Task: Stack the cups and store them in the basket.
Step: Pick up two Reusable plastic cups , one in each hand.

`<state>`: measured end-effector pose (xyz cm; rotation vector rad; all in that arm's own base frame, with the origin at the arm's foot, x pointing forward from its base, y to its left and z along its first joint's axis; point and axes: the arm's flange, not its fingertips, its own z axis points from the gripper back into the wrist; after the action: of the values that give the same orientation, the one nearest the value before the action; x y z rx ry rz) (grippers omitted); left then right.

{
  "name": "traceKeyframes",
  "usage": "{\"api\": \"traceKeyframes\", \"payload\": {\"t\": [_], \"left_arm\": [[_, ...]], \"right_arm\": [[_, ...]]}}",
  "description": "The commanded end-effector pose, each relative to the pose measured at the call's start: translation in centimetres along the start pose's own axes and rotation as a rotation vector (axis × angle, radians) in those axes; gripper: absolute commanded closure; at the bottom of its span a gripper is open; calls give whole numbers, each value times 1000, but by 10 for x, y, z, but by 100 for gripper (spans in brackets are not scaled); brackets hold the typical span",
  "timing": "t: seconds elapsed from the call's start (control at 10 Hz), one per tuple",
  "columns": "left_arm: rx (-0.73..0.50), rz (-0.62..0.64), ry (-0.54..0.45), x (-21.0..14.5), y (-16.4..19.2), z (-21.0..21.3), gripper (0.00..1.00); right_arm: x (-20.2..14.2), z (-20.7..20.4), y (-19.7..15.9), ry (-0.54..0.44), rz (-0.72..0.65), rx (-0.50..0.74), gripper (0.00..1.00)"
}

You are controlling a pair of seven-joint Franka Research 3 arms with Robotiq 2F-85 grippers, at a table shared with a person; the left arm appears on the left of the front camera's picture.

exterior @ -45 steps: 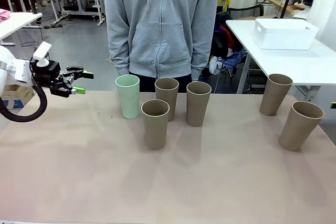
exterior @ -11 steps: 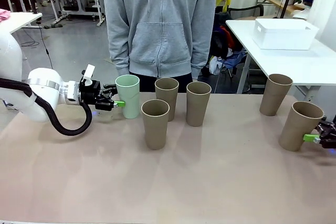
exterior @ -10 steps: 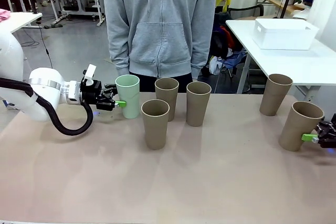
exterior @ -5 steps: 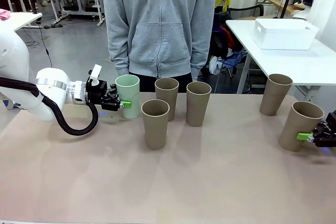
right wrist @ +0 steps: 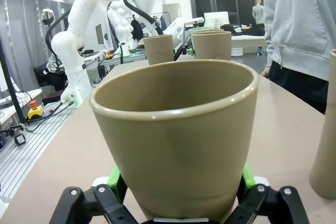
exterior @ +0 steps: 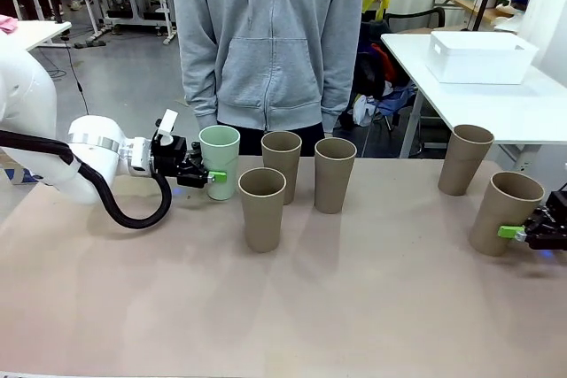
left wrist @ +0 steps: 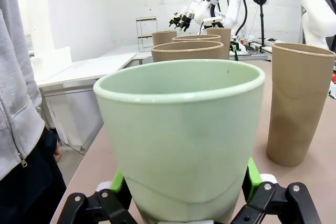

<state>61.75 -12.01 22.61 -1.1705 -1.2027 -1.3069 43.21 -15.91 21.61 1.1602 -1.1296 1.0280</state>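
Note:
A pale mint green cup (exterior: pixel 220 152) stands at the far left of the table, upright between the fingers of my left gripper (exterior: pixel 217 171), which straddles its lower part with the jaws open. In the left wrist view the mint cup (left wrist: pixel 184 129) sits deep in the left gripper (left wrist: pixel 184 179), a green pad on each side. My right gripper (exterior: pixel 512 224) is open around the base of the rightmost brown cup (exterior: pixel 505 212); this cup (right wrist: pixel 176 129) fills the right gripper (right wrist: pixel 178 182). The other brown cups (exterior: pixel 263 210), (exterior: pixel 282 165), (exterior: pixel 335 174), (exterior: pixel 465 158) stand free. The white basket (exterior: pixel 478 57) sits on a separate table at the back right.
A person (exterior: pixel 270 42) in a grey hoodie stands at the far edge behind the middle cups, hands at their sides. The near half of the table (exterior: pixel 283 307) is bare. There is a gap between the middle cups and the two right-hand ones.
My left gripper slid right until its fingers straddled the mint cup, which shifted slightly right. My right gripper crept left around the rightmost brown cup's base.

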Motion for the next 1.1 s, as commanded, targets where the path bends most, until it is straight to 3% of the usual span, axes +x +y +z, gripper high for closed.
{"api": "traceKeyframes", "payload": {"t": [0.0, 0.1, 0.2, 0.3, 0.4, 0.5, 0.6, 0.7, 0.8, 0.9, 1.0], "left_arm": [[-3, 2, -31, 3, 7, -5, 0], [-8, -4, -40, 5, 6, -5, 0], [2, -5, -40, 5, 6, -2, 18], [-1, -3, -37, 4, 4, 2, 18], [4, -4, -32, 4, 3, 6, 37], [5, -4, -32, 3, 1, 9, 24], [8, -19, -30, 4, 1, 11, 55], [-81, 61, -108, 2, 0, 13, 55], [9, -5, -13, 1, 3, 9, 55], [-15, 13, -43, 1, 0, 10, 15], [-8, -13, -59, 21, -15, 18, 15]], "right_arm": [[2, -7, -1, -35, -12, -11, 0], [2, -7, -2, -36, -13, -1, 7], [2, -7, 0, -32, -24, 3, 20], [2, -7, 0, -31, -26, 7, 26], [3, -6, 0, -32, -24, 7, 39], [3, -5, 1, -34, -22, 6, 46], [5, -4, 0, -50, -2, -22, 59], [0, -2, 1, -15, -5, 11, 59], [0, -2, 1, -15, -5, 11, 59], [-1, -1, 1, -16, -5, 9, 15], [23, -10, 18, -43, 8, -57, 15]]}}
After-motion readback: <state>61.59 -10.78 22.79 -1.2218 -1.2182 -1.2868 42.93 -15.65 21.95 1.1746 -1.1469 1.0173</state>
